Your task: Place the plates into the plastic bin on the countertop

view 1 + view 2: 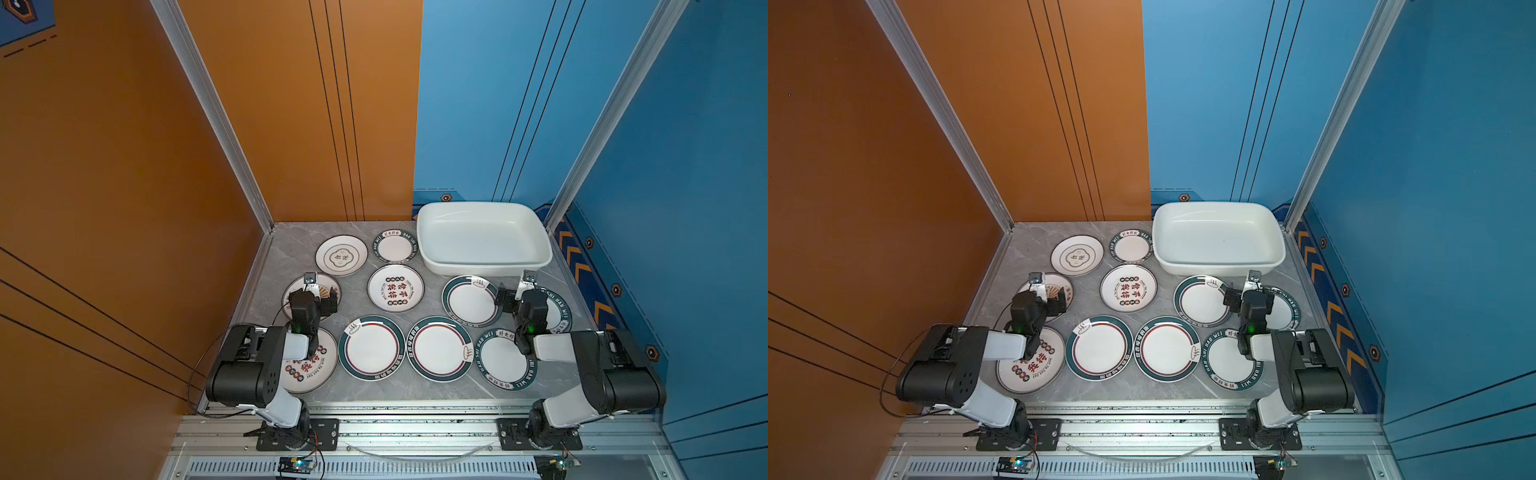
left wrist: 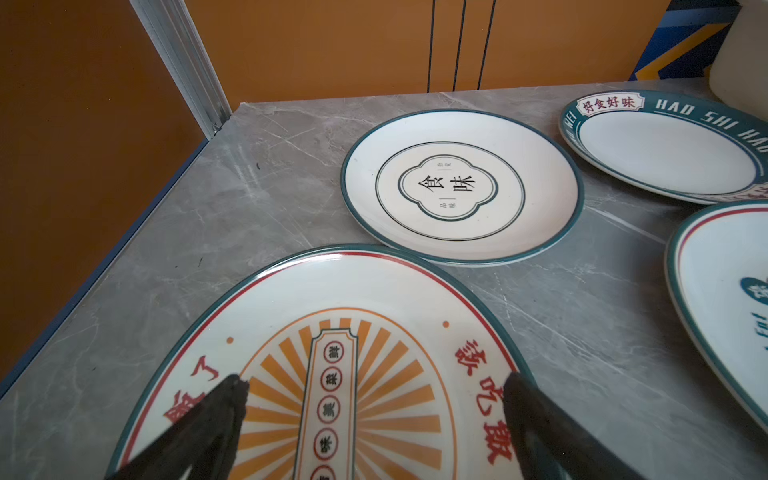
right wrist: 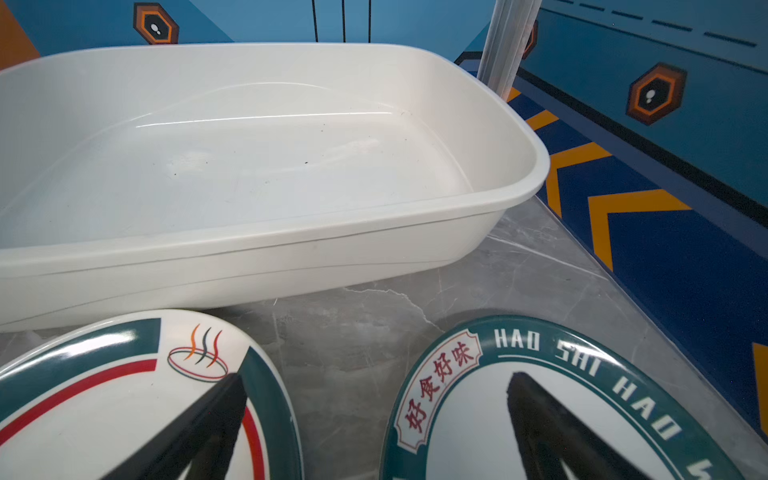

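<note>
**Both grippers spread wide over the plates, nothing held**

Ten plates [image 1: 372, 347] lie flat on the grey marble countertop [image 1: 432, 305]. All of them are outside the white plastic bin [image 1: 478, 268], which sits in the far right corner against the blue wall [image 1: 478, 124].

The left gripper [image 2: 376, 380] hangs over the sunburst plate [image 2: 345, 291] near the countertop's left edge. Its jaws are wide apart and grip nothing. Whether the fingers touch the plate cannot be told. The quatrefoil plate [image 2: 459, 187] lies just beyond, apart from the sunburst plate.

The right gripper [image 3: 377, 377] is equally wide open and empty. One finger is over a red-lined plate [image 3: 104, 415] with a steaming-bowl emblem. The other is over a green-rimmed plate [image 3: 465, 440] lettered HAO SHI HAO. Bare countertop shows between these two plates, and both lie just in front of the bin's near wall.
</note>
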